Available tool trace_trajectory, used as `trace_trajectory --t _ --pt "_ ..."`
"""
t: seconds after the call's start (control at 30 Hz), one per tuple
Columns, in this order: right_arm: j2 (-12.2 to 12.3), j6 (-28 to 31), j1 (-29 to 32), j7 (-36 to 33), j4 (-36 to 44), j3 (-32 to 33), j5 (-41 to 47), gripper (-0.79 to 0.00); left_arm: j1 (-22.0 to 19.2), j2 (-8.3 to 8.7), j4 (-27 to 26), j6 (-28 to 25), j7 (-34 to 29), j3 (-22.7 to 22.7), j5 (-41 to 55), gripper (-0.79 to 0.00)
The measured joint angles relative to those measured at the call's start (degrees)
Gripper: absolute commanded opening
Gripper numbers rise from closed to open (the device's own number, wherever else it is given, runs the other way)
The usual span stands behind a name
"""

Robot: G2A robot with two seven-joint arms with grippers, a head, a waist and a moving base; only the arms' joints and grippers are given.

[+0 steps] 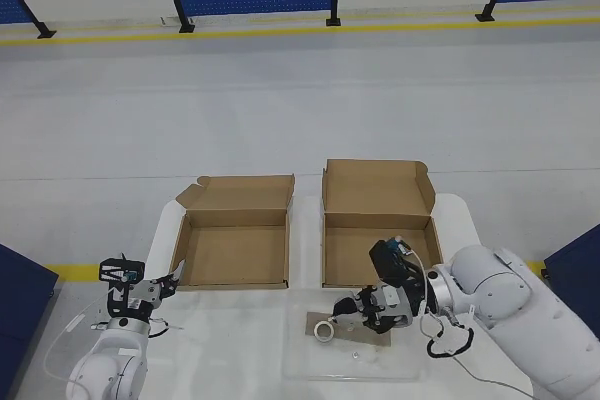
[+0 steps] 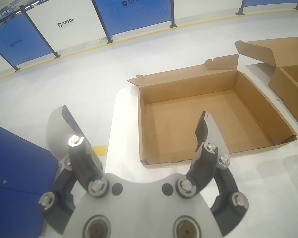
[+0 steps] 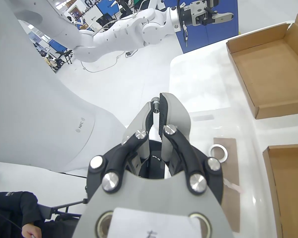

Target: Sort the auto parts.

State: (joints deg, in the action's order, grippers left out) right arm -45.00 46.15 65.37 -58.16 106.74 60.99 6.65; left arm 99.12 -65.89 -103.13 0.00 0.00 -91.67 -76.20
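1. Your right gripper (image 3: 157,107) has its fingers drawn together on a small metal part (image 3: 155,103), which is pinched at the very fingertips with its rounded end poking out.
2. That gripper sits over the near right part of the table (image 1: 230,340), just right of a metal ring (image 3: 218,152), and does not touch the ring.
3. The metal ring lies flat on the left end of a brown sheet (image 3: 229,174). You cannot tell from these views how high the gripper is above the sheet.
4. The brown sheet rests in a clear tray (image 1: 400,372) at the table's near edge, between the two arms.
5. Beyond the tray stand two open cardboard boxes side by side with their lids folded back to the far side: the left box (image 2: 201,125) and the right box (image 1: 355,250). The right box is just beyond the tray.
6. Your left gripper (image 2: 134,112) is spread wide with nothing between its fingers. It is at the near left corner of the table, near the left box but apart from it.
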Motion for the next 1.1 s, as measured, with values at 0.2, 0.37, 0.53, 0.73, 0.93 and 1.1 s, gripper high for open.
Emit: trace_trajectory --t 0.2,0.37,0.53,0.73,0.93,1.1 --pt "-0.13 1.55 1.13 4.11 -0.85 0.52 6.04 -0.785 0.00 0.00 0.00 0.00 0.00 0.00 0.00 0.000" --pt "-0.01 4.76 0.96 4.70 -1.06 -1.24 21.11 -0.785 0.00 0.00 0.00 0.00 0.00 0.00 0.00 0.000" --pt "0.24 5.20 -0.93 5.21 -0.64 -3.84 32.51 -0.785 0.00 0.00 0.00 0.00 0.00 0.00 0.00 0.000" --pt "0.30 4.84 -2.35 4.84 -0.89 -4.80 37.27 -0.785 0.00 0.00 0.00 0.00 0.00 0.00 0.00 0.000" --pt "0.30 4.85 -2.32 4.86 -0.88 -4.78 37.17 -0.785 0.00 0.00 0.00 0.00 0.00 0.00 0.00 0.000" --pt "0.18 4.46 -1.95 5.61 -0.39 -4.80 37.92 -0.785 0.00 0.00 0.00 0.00 0.00 0.00 0.00 0.000"
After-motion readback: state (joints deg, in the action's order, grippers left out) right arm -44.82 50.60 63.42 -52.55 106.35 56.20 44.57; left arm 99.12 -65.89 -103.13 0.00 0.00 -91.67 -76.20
